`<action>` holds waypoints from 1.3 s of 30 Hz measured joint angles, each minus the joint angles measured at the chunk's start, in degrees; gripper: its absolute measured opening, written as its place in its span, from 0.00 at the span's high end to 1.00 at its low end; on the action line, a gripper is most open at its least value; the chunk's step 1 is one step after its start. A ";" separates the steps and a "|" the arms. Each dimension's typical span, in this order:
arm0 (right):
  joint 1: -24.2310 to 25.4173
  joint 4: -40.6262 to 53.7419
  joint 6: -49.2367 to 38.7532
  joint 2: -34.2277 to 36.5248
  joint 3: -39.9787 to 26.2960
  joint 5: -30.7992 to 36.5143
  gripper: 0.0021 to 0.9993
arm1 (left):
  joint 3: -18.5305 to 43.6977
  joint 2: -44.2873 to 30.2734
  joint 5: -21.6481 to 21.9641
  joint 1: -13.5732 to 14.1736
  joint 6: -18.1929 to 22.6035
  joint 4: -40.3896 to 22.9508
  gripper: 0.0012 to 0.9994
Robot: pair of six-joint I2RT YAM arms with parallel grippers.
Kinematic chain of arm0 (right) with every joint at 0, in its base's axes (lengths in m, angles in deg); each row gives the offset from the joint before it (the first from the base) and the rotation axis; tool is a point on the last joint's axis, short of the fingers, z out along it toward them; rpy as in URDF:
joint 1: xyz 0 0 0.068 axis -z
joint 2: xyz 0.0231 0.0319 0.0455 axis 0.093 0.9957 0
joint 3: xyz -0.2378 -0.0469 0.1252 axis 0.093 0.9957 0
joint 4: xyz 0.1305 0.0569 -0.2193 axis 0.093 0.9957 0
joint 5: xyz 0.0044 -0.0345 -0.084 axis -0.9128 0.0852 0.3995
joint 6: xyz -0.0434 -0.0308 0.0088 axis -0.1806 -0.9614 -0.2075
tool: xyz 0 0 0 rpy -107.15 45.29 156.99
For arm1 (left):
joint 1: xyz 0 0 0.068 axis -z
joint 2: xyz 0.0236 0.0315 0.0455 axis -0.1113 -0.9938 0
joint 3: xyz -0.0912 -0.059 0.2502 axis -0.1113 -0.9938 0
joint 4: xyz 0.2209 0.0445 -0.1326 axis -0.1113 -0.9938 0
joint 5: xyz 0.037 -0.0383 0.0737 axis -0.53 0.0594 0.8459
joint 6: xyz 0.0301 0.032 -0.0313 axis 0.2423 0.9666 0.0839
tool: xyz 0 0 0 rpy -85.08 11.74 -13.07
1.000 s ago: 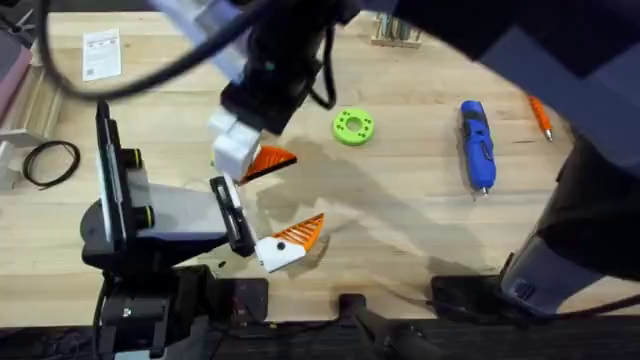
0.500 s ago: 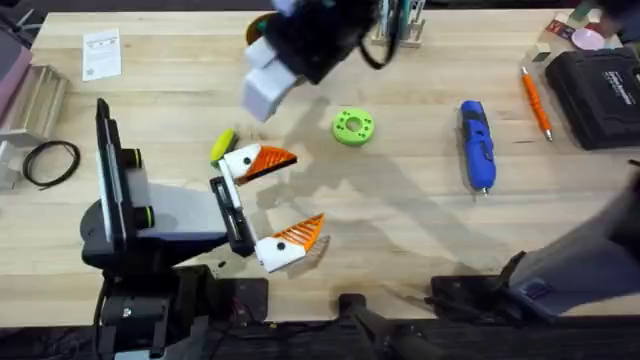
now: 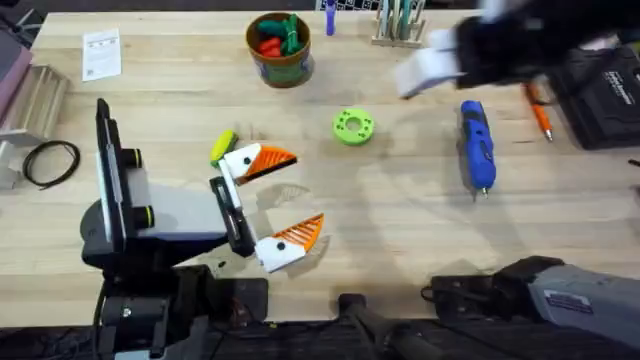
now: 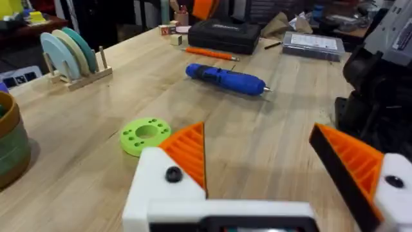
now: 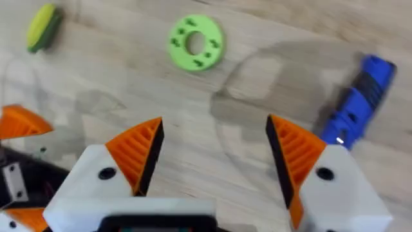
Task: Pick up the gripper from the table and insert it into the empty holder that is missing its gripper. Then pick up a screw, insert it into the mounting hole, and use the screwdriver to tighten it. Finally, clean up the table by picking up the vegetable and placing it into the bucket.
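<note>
Your right gripper (image 5: 215,151) is spread wide with nothing between its orange pads. It sits in the upper right of the overhead frame, just above and left of the screwdriver (image 3: 477,145), so the step looks like fetching that tool. Settle the arm before you descend. Then centre the fingers across the thick blue barrel rather than the thin metal tip, which points toward the bottom of the frame, and stay off the slim orange tool (image 3: 540,115) to its right. Your left gripper (image 3: 300,192) lies open and empty at centre left. The vegetable (image 3: 222,146) is just beside its upper finger, and the bucket (image 3: 279,48) is at top centre, well apart from it. I can't make out the small orange block. A second ago the right arm hung over the vegetable. Half a second ago it was by the bucket, and now it has swept right. The vegetable and green disc (image 3: 352,126) haven't moved.
</note>
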 joint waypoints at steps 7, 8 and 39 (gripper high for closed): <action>10.07 1.51 0.80 -6.95 3.99 1.57 0.04 | 0.00 0.00 0.00 0.00 0.02 0.00 0.01; 10.91 1.81 0.95 -7.31 4.26 2.39 0.04 | 0.00 0.00 0.00 0.00 0.02 0.00 0.01; 15.65 2.83 4.91 -5.66 7.52 9.97 0.04 | 0.00 0.00 -0.07 0.00 0.00 0.00 0.71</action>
